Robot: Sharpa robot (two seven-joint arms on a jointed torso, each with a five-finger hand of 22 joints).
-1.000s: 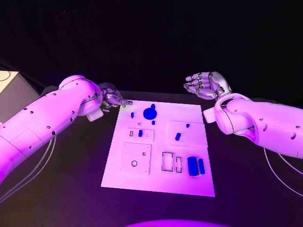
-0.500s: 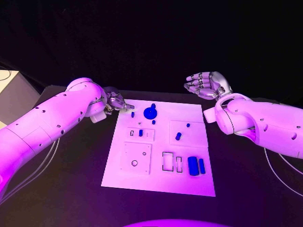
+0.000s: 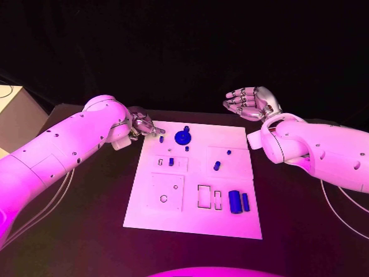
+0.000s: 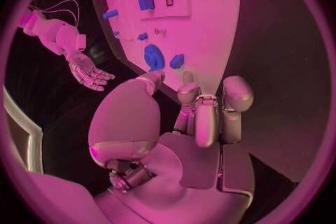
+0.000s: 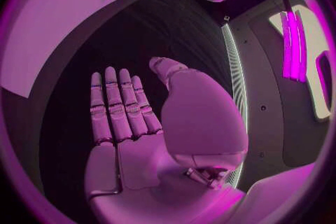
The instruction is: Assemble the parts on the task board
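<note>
Left hand (image 3: 140, 125) at task board's (image 3: 197, 222) upper-left corner, fingers curled, empty, just beside small blue part (image 3: 161, 139). Right hand (image 3: 249, 104) upper right, flat, released, apart.

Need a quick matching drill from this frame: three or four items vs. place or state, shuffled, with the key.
Items:
1. left robot hand
2. right robot hand
3. round blue part
4. two upright blue bars

Places or states:
A. near right of the task board
B. open, beyond the board's far right corner
C. far end of the board
D. at the board's far left corner

Pairs: 1-D, 2-B, 3-C, 4-A
</note>
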